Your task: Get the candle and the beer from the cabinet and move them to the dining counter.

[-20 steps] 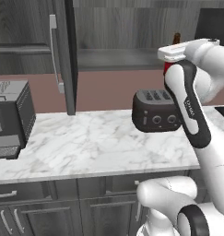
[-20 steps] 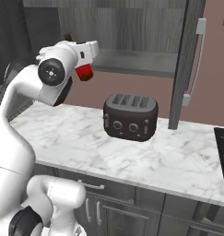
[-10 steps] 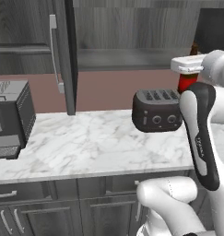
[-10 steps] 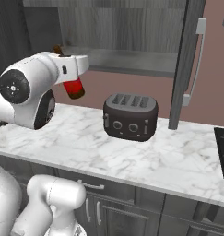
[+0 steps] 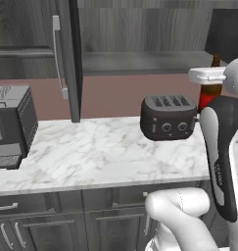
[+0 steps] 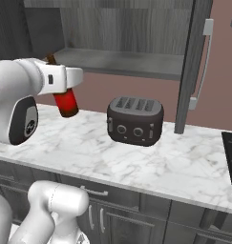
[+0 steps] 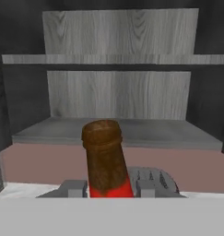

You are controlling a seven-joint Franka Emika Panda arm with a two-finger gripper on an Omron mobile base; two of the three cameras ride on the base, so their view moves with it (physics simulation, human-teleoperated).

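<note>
While my gripper (image 7: 111,190) clamps beer (image 6: 65,100) clear of cabinet (image 6: 122,28), bottle hangs above tabletop (image 6: 174,162); careless swing could strike toaster (image 6: 135,120), loosening hold.

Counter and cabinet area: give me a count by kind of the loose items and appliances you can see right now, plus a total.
Beer bottles: 1, the beer, gripped in the hand
Toasters: 1, the toaster on the marble wall counter
Other counter appliances: 1, a dark boxy appliance at the counter's left end
Total: 3
</note>
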